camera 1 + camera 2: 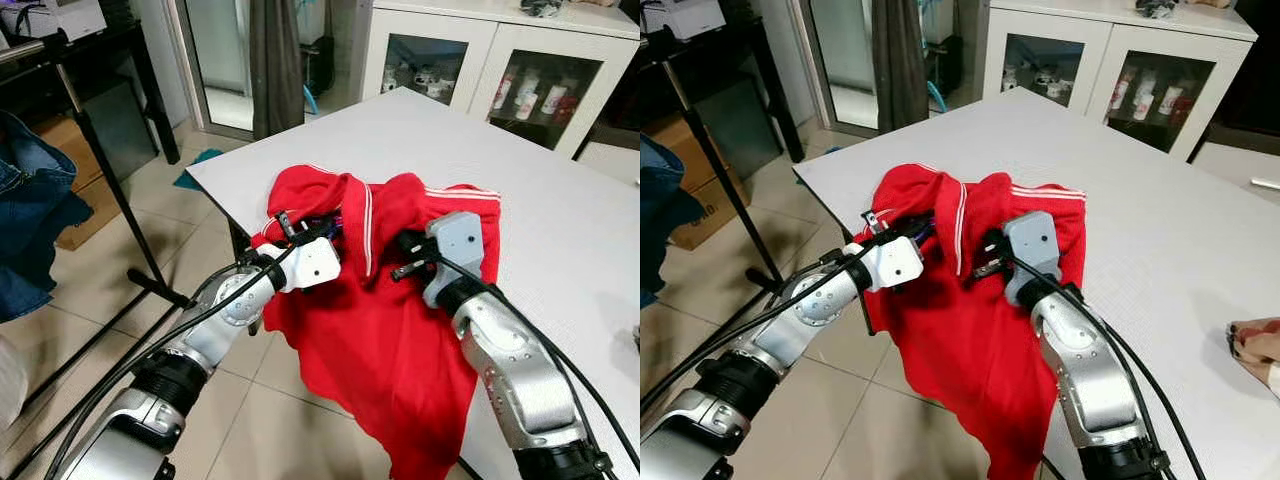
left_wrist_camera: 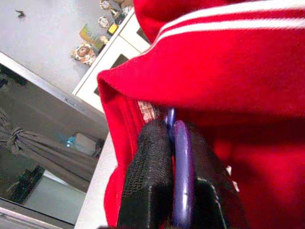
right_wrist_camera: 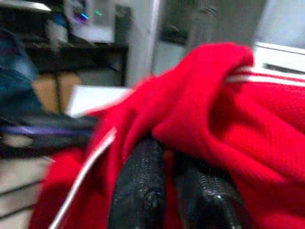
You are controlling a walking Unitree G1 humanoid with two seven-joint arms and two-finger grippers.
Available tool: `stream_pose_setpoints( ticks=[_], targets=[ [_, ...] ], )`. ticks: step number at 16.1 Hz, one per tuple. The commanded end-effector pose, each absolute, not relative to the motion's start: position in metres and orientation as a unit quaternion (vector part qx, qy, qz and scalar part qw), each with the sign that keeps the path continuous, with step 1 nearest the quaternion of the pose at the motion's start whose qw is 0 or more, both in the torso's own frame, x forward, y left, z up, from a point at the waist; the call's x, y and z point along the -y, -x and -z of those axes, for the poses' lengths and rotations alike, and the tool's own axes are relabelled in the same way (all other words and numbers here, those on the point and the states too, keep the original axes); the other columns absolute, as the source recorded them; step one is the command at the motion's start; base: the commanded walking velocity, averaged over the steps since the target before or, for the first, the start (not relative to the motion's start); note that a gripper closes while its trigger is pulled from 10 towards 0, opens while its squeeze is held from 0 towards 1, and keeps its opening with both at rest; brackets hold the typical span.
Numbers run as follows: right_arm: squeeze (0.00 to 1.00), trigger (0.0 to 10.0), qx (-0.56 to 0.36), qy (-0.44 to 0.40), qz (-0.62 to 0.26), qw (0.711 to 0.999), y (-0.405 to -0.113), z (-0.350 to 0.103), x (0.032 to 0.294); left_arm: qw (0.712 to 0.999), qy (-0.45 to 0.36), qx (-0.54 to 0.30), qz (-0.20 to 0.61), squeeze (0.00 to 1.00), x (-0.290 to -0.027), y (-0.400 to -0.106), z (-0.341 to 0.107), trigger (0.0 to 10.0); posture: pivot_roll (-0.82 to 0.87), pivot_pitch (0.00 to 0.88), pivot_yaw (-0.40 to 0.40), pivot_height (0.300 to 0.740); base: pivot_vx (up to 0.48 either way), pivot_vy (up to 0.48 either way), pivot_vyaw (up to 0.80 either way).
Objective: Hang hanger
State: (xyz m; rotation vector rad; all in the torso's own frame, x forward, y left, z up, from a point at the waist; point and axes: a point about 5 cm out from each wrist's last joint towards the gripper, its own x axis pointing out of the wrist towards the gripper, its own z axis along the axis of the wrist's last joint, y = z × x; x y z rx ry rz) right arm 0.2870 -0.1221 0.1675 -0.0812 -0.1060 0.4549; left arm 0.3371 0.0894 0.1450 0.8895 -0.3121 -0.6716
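**Both grippers clamped at the collar of the red garment**

At the centre of the left eye view, a red garment (image 1: 390,320) with white stripes lies on the near corner of the white table (image 1: 560,250), its lower part hanging over the edge toward the floor. The left gripper (image 1: 290,232) grips a purple hanger (image 2: 181,176) tight between its black fingers (image 2: 147,181); the hanger runs from the gripper into the collar opening, so its long axis points up and to the right in that view, toward the other arm. The right gripper (image 1: 412,257) sits just beside it, pinched on a fold of the red cloth near the collar.

The left wrist view shows the purple bar clamped and passing under the striped edge, which the head views barely reveal. The right wrist view is blurred but shows cloth bunched between the fingers (image 3: 140,191).

A dark rail stand (image 1: 110,180) rises at the upper left, well apart from the table; judging by the task, the hanger must travel that way.

A crumpled tan cloth rests at the right edge of the right eye view.
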Motion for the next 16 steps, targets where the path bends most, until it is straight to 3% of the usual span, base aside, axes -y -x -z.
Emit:
stream_pose_setpoints(
  ticks=[1, 7, 8, 10, 11, 12, 13, 16],
  targets=[
    [1.00, 10.0, 0.049, 0.028, -0.240, 0.969, -0.284, -0.169, 0.122, 0.838, -0.419, 0.145, 0.318, 0.00, -0.089, -0.337, -0.145, 0.0, 0.03, 0.034, 0.010, 0.740, 0.000, 0.000, 0.00],
    [1.00, 10.0, 0.014, 0.065, -0.256, 0.964, -0.281, -0.158, 0.125, 0.841, -0.420, 0.142, 0.311, 0.00, -0.092, -0.338, -0.145, 0.0, 0.04, 0.032, 0.001, 0.740, 0.000, 0.000, 0.00],
    [0.00, 10.0, 0.004, 0.075, -0.252, 0.965, -0.280, -0.157, 0.132, 0.842, -0.420, 0.139, 0.310, 0.00, -0.093, -0.337, -0.144, 0.0, 0.03, 0.033, -0.001, 0.740, 0.000, 0.000, 0.00],
    [0.00, 10.0, -0.008, 0.088, -0.258, 0.962, -0.275, -0.156, 0.144, 0.842, -0.421, 0.137, 0.309, 0.00, -0.093, -0.337, -0.143, 0.0, 0.03, 0.034, -0.001, 0.740, 0.000, 0.000, 0.00],
    [0.29, 10.0, -0.013, 0.088, -0.272, 0.958, -0.271, -0.156, 0.144, 0.842, -0.421, 0.136, 0.309, 0.00, -0.093, -0.338, -0.143, 0.0, 0.03, 0.034, 0.001, 0.740, 0.000, 0.000, 0.00],
    [0.29, 10.0, -0.013, 0.088, -0.272, 0.958, -0.271, -0.156, 0.144, 0.842, -0.421, 0.136, 0.309, 0.00, -0.093, -0.338, -0.143, 0.0, 0.03, 0.034, 0.001, 0.740, 0.000, 0.000, 0.00],
    [0.36, 10.0, -0.022, 0.078, -0.308, 0.948, -0.263, -0.155, 0.139, 0.841, -0.422, 0.135, 0.310, 0.00, -0.093, -0.338, -0.142, 0.0, 0.02, 0.036, 0.002, 0.740, 0.000, 0.000, 0.00],
    [0.33, 10.0, -0.053, 0.065, -0.348, 0.934, -0.256, -0.140, 0.118, 0.841, -0.419, 0.138, 0.313, 0.00, -0.089, -0.338, -0.143, 0.0, 0.02, 0.036, 0.001, 0.740, 0.000, 0.000, 0.00]
  ],
)
